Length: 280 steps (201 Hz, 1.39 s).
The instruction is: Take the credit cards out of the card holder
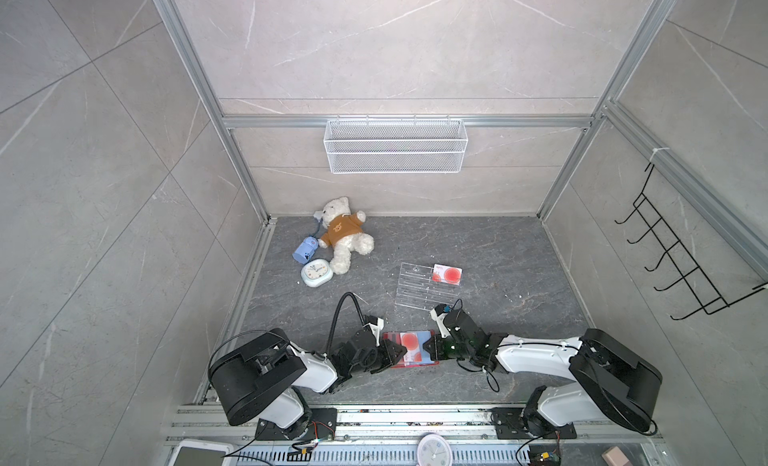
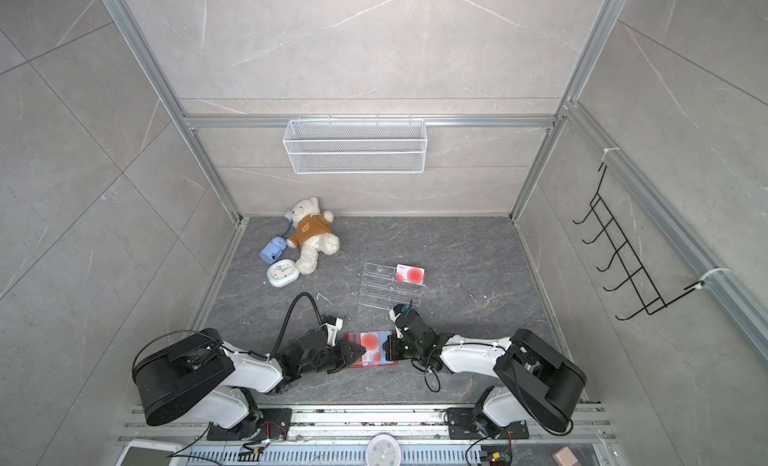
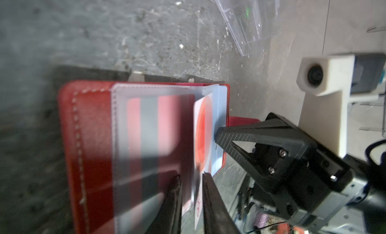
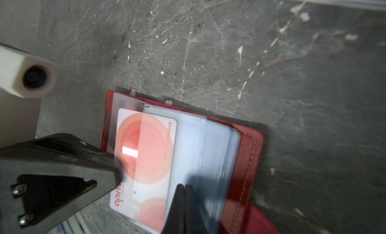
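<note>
- Nearest the arm bases, the red card holder [image 1: 424,339] lies open on the dark, stone-patterned table [image 1: 498,251], between the two grippers.
- The left gripper [image 3: 191,175] reaches in from the holder's left side. Its jaws stand a little apart with the edge of a credit card [image 4: 146,151] between them; whether the pads press on it I cannot tell.
- That credit card, white with a red-orange circle, sits partly out of a pale blue sleeve [image 4: 188,139], its bare end toward the left gripper.
- The right gripper [image 4: 183,187] comes in from the holder's right side, jaws together and over the pale blue sleeves.
- Farther back, a clear acrylic rack [image 1: 415,289] rests on the table, with a second credit card [image 1: 447,274] at its far right end.
- Back and to the left, a teddy bear [image 1: 343,233] in a brown shirt lies on the table, with a white clock [image 1: 316,272] at its leg and a small blue toy [image 1: 305,249] beside its arm.
- On the back wall hangs a white wire basket [image 1: 395,145].
</note>
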### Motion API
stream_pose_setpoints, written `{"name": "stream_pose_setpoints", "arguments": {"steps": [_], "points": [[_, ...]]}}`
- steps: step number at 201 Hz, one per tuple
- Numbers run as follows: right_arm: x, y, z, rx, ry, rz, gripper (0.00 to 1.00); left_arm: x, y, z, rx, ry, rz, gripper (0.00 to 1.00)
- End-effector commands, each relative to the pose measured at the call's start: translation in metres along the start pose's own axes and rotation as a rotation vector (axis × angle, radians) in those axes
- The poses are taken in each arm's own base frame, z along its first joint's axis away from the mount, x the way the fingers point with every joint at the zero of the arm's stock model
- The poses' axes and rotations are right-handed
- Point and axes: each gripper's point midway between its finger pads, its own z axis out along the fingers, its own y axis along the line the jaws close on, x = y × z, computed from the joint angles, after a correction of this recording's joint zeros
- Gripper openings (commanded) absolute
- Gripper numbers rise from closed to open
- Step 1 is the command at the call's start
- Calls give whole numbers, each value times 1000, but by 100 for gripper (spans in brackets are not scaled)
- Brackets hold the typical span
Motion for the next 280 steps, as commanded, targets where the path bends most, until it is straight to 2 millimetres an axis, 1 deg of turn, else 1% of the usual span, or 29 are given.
{"name": "stream_pose_setpoints", "arguments": {"steps": [1, 40, 101, 139, 155, 162, 194, 235, 253, 280], "points": [[24, -25, 2, 80, 76, 26, 0, 2, 7, 0, -37, 4, 10, 31], [25, -23, 3, 73, 85, 24, 0, 1, 6, 3, -30, 3, 7, 31], [25, -23, 3, 69, 86, 24, 0, 2, 2, 14, -9, 24, 9, 23], [26, -23, 2, 69, 86, 24, 0, 3, 4, 13, -8, 23, 10, 13], [26, -23, 2, 72, 85, 23, 0, 3, 4, 11, -14, 23, 16, 6], [25, -23, 2, 72, 83, 22, 0, 3, 5, 10, -21, 26, 18, 4], [26, -25, 1, 75, 83, 21, 0, 4, 6, 0, -57, 29, 52, 0], [24, -23, -1, 71, 75, 18, 0, 2, 1, -21, -125, 43, 165, 0], [22, -21, -2, 66, 68, 11, 0, 1, -7, -31, -125, 42, 228, 0], [20, -19, -4, 60, 57, 4, 0, -1, -14, -47, -143, 37, 313, 0]]}}
